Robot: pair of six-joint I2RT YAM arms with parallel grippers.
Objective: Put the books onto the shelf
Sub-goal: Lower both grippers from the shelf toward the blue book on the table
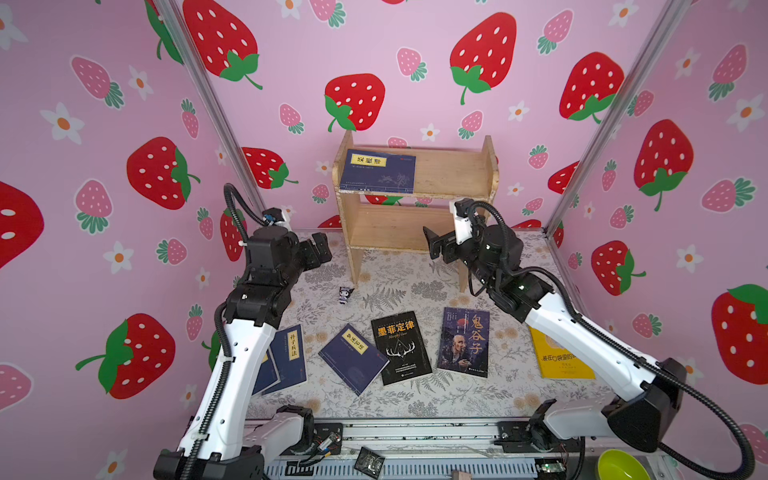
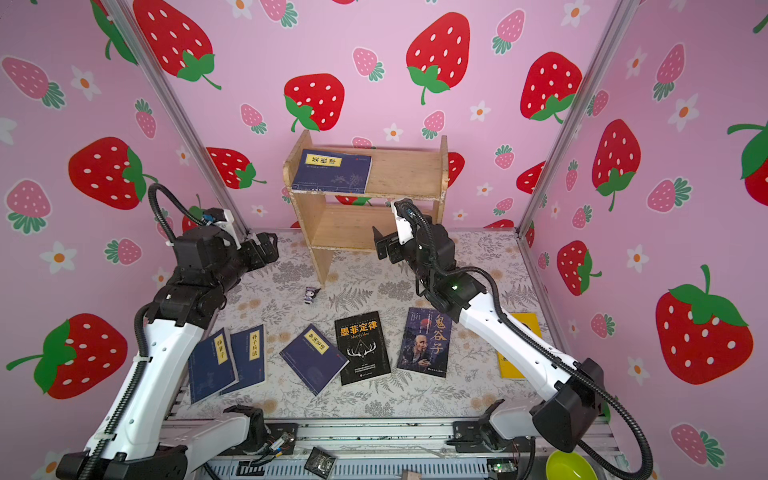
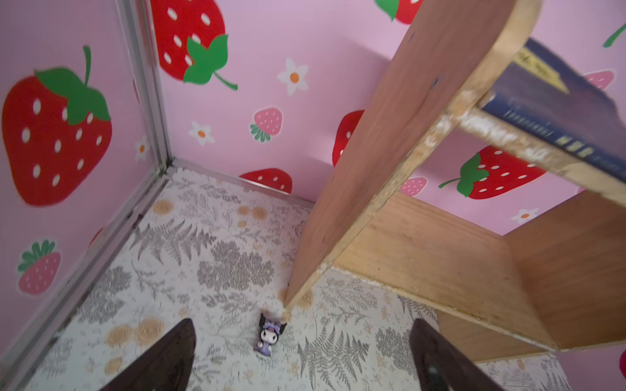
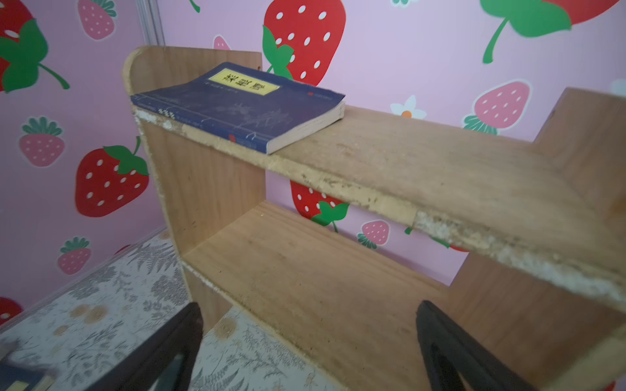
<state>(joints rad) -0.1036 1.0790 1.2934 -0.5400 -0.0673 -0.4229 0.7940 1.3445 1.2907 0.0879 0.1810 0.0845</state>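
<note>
1. The shelf (image 1: 453, 172) is parked at the back of the worktop (image 1: 415, 399), up against the pink strawberry wall, upright on its legs.
2. 1 navy book (image 1: 378, 171) is already laid flat on the top tier. It's cover up, tucked against the left side panel, with the spine lined up along the front edge.
3. 6 other books are spread flat on the worktop, well in front of the shelf. From the left:
   - a navy pair (image 2: 245, 365), overlapped and partly hidden by the left arm
   - a tilted navy book (image 1: 353, 357)
   - a black book (image 1: 401, 349) with gold characters and antlers, just beside the tilted one
   - an old-man book (image 1: 463, 343)
   - a yellow book (image 1: 561, 357), about half covered by the right arm
4. The left claw (image 3: 303, 323) is hung above the worktop just left of the shelf's side panel. The fingers are spread wide and nothing is gripped.
5. A tiny figurine (image 3: 267, 333) is seen on the worktop by the shelf's front left leg, near that claw but not touched.
6. The right claw (image 4: 309, 304) is pointed at the shelf from the right, just in front of the lower tier. Its fingers are wide apart too, with nothing held. The lower board isn't touched.
</note>
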